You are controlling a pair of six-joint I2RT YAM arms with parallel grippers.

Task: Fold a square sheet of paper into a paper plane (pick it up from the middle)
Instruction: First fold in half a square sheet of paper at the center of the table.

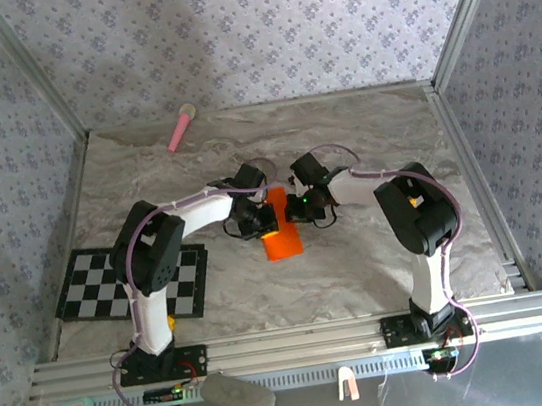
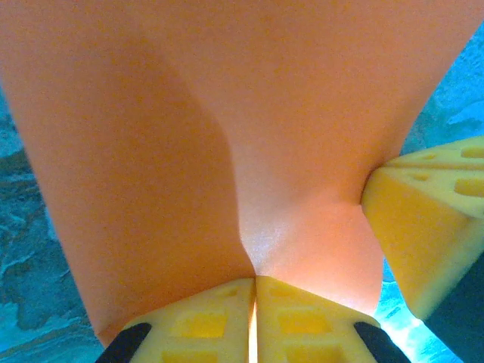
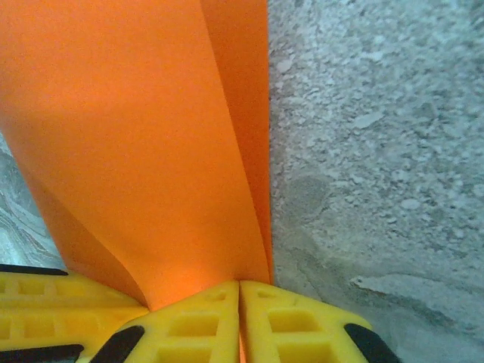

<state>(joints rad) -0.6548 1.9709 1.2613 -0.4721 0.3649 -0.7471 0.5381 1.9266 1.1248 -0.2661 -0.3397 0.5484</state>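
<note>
yellow fingers [image 2: 212,310] of the left gripper [image 2: 255,295] sit pressed together at the bottom of the left wrist view, pinching the edge of the orange paper [image 2: 227,136]. the paper fans up and away from them with a soft bulge down its middle. at the right of that view another yellow finger [image 2: 423,219] presses against the sheet's side. in the right wrist view the right gripper [image 3: 240,299] is likewise closed tight on the paper [image 3: 136,151]. two layers show there, one over the other, with a straight edge running up from the pinch, and grey marbled table [image 3: 378,151] lies beside it. more yellow pads [image 3: 76,302] show at the lower left. from above, the two arms meet near the middle of the table [image 1: 362,130], with the left gripper [image 1: 253,221] and right gripper [image 1: 304,206] on either side of the paper [image 1: 282,237], a narrow orange strip pointing toward the arm bases. whether its near end touches the table i cannot tell. a checkered mat [image 1: 131,283] lies at the left near edge, well apart, and a pink stick [image 1: 181,128] lies by the far edge.
</note>
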